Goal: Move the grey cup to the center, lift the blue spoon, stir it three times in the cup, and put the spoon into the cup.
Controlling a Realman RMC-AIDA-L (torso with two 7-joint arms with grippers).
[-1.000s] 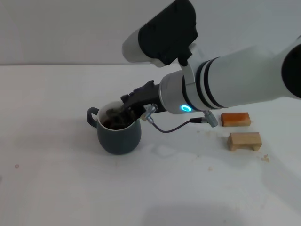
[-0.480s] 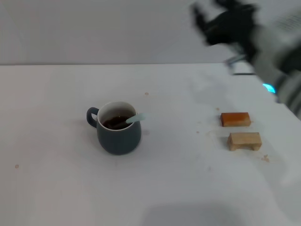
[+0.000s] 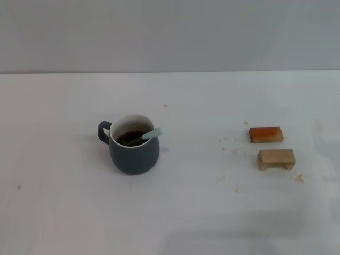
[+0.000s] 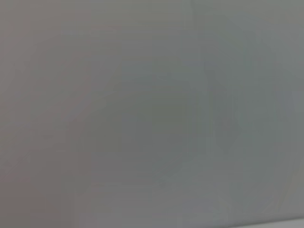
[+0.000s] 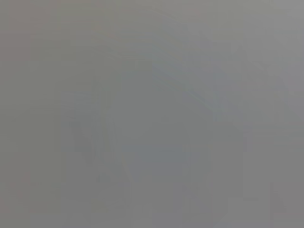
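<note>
Judging by the table, task looked done: spoon [image 3: 151, 134] sat in the cup [image 3: 135, 151], near center; neither gripper was visible, so their state couldn't be told.

Right arm: a second ago over the grey cup [image 3: 134, 151]; half a second ago raised at far right; now gone from the head view.
Right tool: withdrawn from the blue spoon [image 3: 150, 135], which now rests unheld in the cup.

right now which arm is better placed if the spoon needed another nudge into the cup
Neither shows an edge: both arms are out of every view. The blue spoon already rests in the grey cup, its handle leaning toward the robot's right, so the right arm might suit slightly.
</note>
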